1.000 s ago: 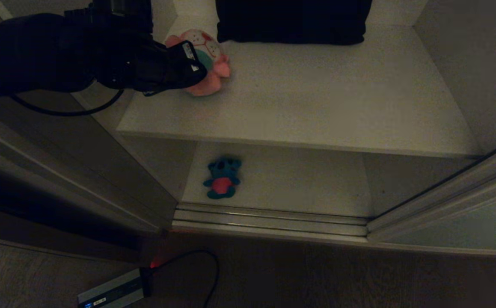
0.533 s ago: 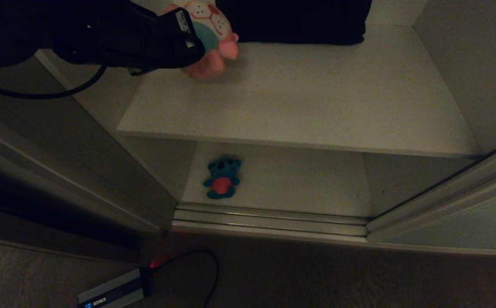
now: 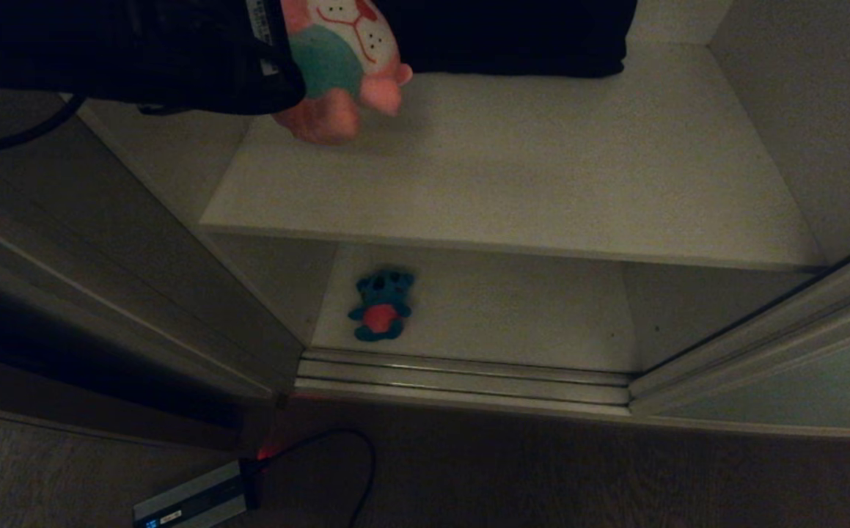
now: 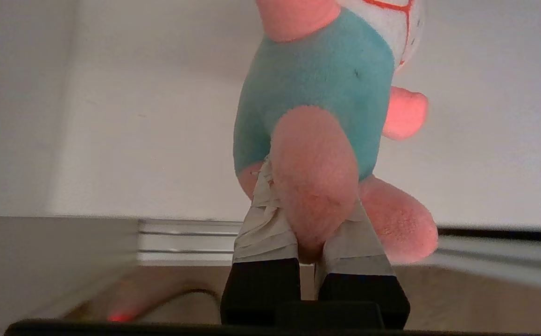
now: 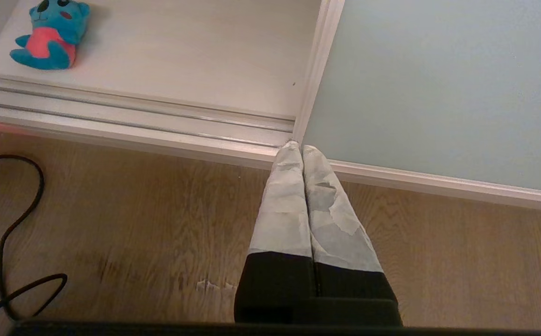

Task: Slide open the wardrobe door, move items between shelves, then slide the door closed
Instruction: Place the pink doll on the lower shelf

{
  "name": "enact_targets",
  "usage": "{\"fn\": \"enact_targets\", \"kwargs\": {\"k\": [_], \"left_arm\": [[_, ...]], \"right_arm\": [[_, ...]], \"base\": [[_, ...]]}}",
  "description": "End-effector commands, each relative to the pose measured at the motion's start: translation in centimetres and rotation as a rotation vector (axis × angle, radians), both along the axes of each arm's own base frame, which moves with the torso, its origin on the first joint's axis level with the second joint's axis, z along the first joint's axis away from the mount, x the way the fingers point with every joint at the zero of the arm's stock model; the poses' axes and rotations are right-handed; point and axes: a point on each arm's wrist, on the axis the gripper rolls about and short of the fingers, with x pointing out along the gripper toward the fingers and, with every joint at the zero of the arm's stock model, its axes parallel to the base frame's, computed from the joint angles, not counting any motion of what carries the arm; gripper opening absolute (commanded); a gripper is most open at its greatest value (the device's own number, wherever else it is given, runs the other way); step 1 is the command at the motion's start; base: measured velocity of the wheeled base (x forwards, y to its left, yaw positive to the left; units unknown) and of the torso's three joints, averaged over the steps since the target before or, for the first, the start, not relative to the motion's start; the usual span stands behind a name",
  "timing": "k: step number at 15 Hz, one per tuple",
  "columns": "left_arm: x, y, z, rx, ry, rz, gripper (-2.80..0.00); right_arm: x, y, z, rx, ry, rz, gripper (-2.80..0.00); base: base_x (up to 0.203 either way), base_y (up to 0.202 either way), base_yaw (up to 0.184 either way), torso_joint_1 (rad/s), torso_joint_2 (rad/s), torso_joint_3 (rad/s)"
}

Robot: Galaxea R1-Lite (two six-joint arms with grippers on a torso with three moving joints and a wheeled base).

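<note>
- Your left end effector [image 4: 308,219] is clamped on a leg of the pink plush toy [image 3: 340,59], holding it in the air above the upper shelf [image 3: 542,161], near its left rear corner.
- Your right end effector [image 5: 300,149] has its fingers pressed together, holding nothing, over the wood floor [image 5: 158,219] by the sliding wardrobe door [image 5: 438,88].
- You have the blue plush toy [image 3: 382,304] lying on the lower shelf [image 3: 527,308], left of centre, behind the door track [image 3: 461,374].
- You see a dark folded cloth [image 3: 513,33] at the upper shelf's back.
</note>
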Motion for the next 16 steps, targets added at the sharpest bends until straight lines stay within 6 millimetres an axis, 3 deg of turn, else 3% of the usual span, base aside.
{"fn": "enact_targets", "kwargs": {"k": [1, 5, 10, 16], "left_arm": [[-2.9, 1.9, 0.8, 0.03, -0.043, -0.01, -2.8], [-4.7, 3.1, 0.7, 0.018, -0.05, -0.01, -2.8], [-5.1, 3.3, -0.4, 0.029, -0.023, -0.02, -2.8], [-5.2, 3.3, -0.5, 0.025, -0.021, -0.064, -2.8]], "right_arm": [[0.0, 0.0, -0.1, 0.0, 0.005, 0.001, -2.8], [0.0, 0.0, -0.1, 0.0, 0.006, 0.001, -2.8], [0.0, 0.0, -0.1, 0.0, 0.005, 0.001, -2.8], [0.0, 0.0, -0.1, 0.0, 0.006, 0.001, -2.8]], "base": [[0.0, 0.0, 0.0, 0.0, 0.0, 0.0], [0.0, 0.0, 0.0, 0.0, 0.0, 0.0], [0.0, 0.0, 0.0, 0.0, 0.0, 0.0], [0.0, 0.0, 0.0, 0.0, 0.0, 0.0]]}}
